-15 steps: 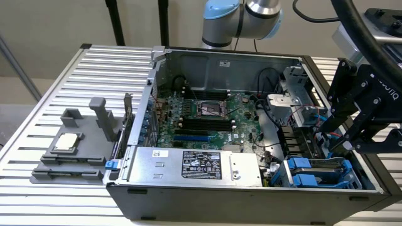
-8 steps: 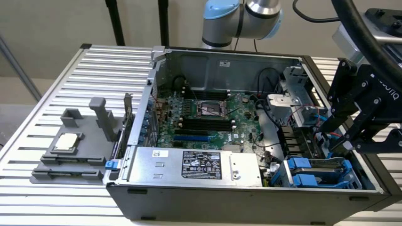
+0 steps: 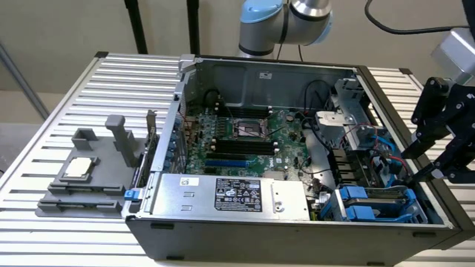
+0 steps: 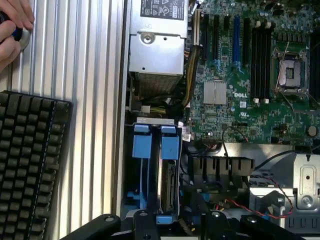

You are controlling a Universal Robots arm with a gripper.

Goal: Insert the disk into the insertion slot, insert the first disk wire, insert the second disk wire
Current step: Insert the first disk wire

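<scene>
Ribbed metal tabletop (image 3: 67, 100) is carrying an open computer case (image 3: 297, 236), which is lying on its side with the interior facing up.

In the exterior view the gripper (image 3: 421, 165) is hanging at 3 o'clock of the frame, over the case wall on the exterior view's right. Its jaws are standing partly apart and are gripping nothing.

The disk (image 4: 167, 185) is sitting inside the insertion slot (image 3: 382, 201), at the 4 o'clock corner of the case. Its blue carrier tab (image 4: 170, 145) is lining up level with the neighbouring blue tab (image 4: 141, 145). From the gripper, the disk is lying at about 8 o'clock, near but apart, with no contact showing. Whether any wire is reaching the disk cannot be told.

A silver power supply (image 3: 230, 194) with a black label is occupying the case's 6 o'clock side, with a cable-filled gap between it and the slot's cage. The green motherboard (image 3: 245, 144) is filling the centre.

At 9 o'clock of the case, a grey fixture (image 3: 97, 189) is holding a processor chip (image 3: 78, 167).

In the wrist view a black keyboard (image 4: 30, 160) and a person's hand (image 4: 11, 25) are resting on the tabletop beside the case.
</scene>
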